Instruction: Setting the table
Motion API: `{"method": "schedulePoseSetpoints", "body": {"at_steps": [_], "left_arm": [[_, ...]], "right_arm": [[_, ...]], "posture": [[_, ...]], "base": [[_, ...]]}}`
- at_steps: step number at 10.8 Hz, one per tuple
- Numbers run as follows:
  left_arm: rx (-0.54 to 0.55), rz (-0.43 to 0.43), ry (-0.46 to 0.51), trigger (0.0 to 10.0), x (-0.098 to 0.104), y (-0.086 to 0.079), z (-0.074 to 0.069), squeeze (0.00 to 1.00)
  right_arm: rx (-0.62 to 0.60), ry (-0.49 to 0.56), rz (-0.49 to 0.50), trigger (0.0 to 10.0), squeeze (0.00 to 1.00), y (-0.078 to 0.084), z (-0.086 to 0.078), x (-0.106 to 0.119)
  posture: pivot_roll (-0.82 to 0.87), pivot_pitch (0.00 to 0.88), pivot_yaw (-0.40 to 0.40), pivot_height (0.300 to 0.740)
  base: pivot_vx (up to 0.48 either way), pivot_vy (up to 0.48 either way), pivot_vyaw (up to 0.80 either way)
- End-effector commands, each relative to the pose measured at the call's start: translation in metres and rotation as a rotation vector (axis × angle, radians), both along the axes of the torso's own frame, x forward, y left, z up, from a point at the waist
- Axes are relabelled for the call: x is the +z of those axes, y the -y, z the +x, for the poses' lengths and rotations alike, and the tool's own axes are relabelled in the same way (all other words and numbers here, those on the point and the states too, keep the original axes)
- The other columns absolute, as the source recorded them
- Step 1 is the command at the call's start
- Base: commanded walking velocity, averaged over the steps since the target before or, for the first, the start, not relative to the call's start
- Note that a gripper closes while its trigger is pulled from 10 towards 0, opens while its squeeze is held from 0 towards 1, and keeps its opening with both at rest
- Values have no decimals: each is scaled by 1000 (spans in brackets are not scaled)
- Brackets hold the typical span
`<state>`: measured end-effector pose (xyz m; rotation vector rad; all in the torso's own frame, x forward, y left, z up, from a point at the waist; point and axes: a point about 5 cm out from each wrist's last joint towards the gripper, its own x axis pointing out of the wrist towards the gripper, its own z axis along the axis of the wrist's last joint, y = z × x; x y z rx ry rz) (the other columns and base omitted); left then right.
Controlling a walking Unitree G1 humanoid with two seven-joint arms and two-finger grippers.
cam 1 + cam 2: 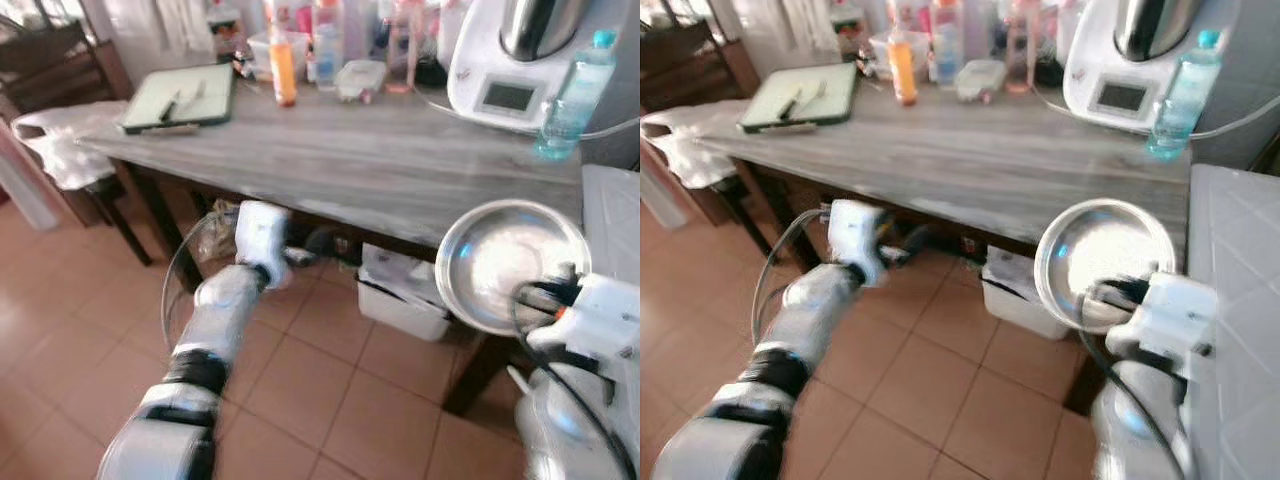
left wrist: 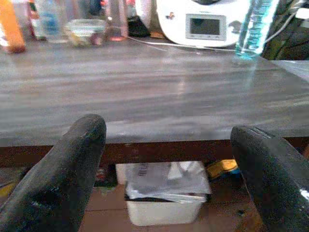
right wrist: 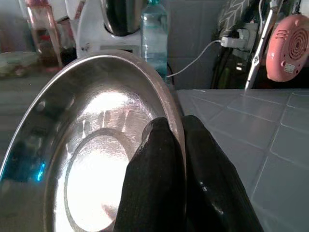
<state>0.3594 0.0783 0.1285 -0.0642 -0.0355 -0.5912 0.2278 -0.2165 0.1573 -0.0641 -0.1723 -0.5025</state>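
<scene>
Item: steel plate (image 1: 505, 262), round, shiny, with a raised rim, held at the near right edge of the desk (image 1: 350, 165), partly over the desk corner and partly over the floor. Holder: right gripper (image 3: 175, 145), jaws closed tight on the plate's rim, one black finger inside the dish and one outside. Left gripper (image 2: 169, 169): jaws wide apart and holding nothing, positioned a little above and in front of the desk's near edge, pointing roughly level toward the desk. Desk: grey wood-grain top, dark frame. Along its far side: a white kitchen machine (image 1: 505, 70) with a steel bowl and a small grey display, no reading legible; a clear water bottle (image 1: 572, 95) with a blue cap, label too blurred to read; an orange bottle (image 1: 283, 65); a clear lidded container (image 1: 358, 78); several further bottles and jars, all labels unreadable. Far left of the desk: a green-rimmed tray (image 1: 182, 97) with utensils lying on it. Under the desk: a white bin (image 2: 161, 195) filled with papers or bags, print on them illegible. Left of the desk: a chair (image 1: 60, 80) draped with a white bag. Right of the desk: a white tiled surface (image 1: 1235, 270). Beyond it, a pink round appliance (image 3: 288, 48) and a plug with a white cable at the wall. Floor: terracotta tiles (image 1: 330, 390).
</scene>
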Motion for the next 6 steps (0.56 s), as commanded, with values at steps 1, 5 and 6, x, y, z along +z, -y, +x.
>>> {"method": "schedulePoseSetpoints", "body": {"at_steps": [1, 5, 6], "left_arm": [[60, 23, -16, 10000, 0, -16, 5, 0], [53, 33, -22, 10000, 0, -17, 7, 0], [51, 32, -24, 10000, -1, -16, 7, 0]], "right_arm": [[16, 30, 13, 10000, 0, -5, 1, 5], [-23, 43, -24, 10000, 0, 1, -1, 11], [-36, 45, -16, 10000, 0, 2, -2, 10]], "posture": [[-40, 45, 59, 740], [-41, 44, 58, 740], [-45, 47, 60, 740]], "base": [[0, 0, 0], [0, 354, 0], [0, 480, 0]]}}
